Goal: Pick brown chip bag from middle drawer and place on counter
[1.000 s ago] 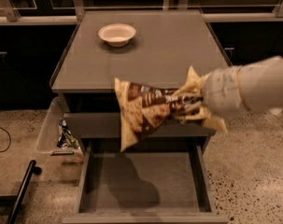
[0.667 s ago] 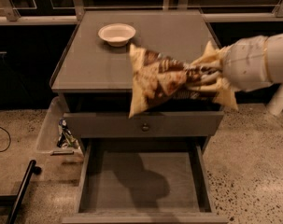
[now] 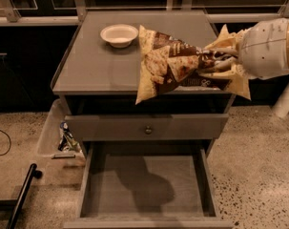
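Note that the pincer (image 3: 219,63), clamped on the brown chip bag (image 3: 175,66) jutting beyond its tips, has risen further above the counter (image 3: 94,63); placement remains.

A white bowl (image 3: 119,35) sat at the back left of the counter (image 3: 87,66), just left of the brown chip bag (image 3: 172,66) clamped in the gripper (image 3: 219,62) at the right edge. Below, a closed drawer front (image 3: 110,128) carried a small round knob (image 3: 148,129). A clear plastic bin (image 3: 48,130) holding packets (image 3: 67,138) stood on the speckled floor (image 3: 258,166) at left; a black cable (image 3: 2,144) and a black bar (image 3: 21,197) lay nearby.
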Tool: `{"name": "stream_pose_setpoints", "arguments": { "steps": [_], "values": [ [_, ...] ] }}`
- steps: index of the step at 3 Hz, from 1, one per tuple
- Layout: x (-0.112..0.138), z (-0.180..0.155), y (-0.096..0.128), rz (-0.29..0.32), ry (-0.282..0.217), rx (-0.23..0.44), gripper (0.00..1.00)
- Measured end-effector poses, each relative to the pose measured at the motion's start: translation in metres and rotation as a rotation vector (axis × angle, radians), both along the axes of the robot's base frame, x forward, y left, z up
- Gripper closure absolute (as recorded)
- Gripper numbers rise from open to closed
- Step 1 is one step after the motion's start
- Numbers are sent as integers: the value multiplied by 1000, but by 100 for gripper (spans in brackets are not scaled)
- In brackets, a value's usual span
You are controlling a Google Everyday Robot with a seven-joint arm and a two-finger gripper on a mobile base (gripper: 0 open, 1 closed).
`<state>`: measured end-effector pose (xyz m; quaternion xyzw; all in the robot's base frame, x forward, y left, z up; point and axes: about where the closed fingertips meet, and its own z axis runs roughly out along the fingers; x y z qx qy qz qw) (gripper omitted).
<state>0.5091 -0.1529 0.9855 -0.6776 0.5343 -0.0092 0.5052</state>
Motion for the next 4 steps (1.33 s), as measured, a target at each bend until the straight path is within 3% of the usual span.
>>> {"name": "stream_pose_setpoints", "arguments": {
  "steps": [1, 2, 3, 4],
  "values": [
    [3, 3, 7, 15, -32, 18, 100],
    [34, 12, 12, 27, -75, 41, 100],
    [74, 20, 24, 39, -82, 83, 100],
    [117, 13, 27, 2, -62, 116, 100]
  ]
}}
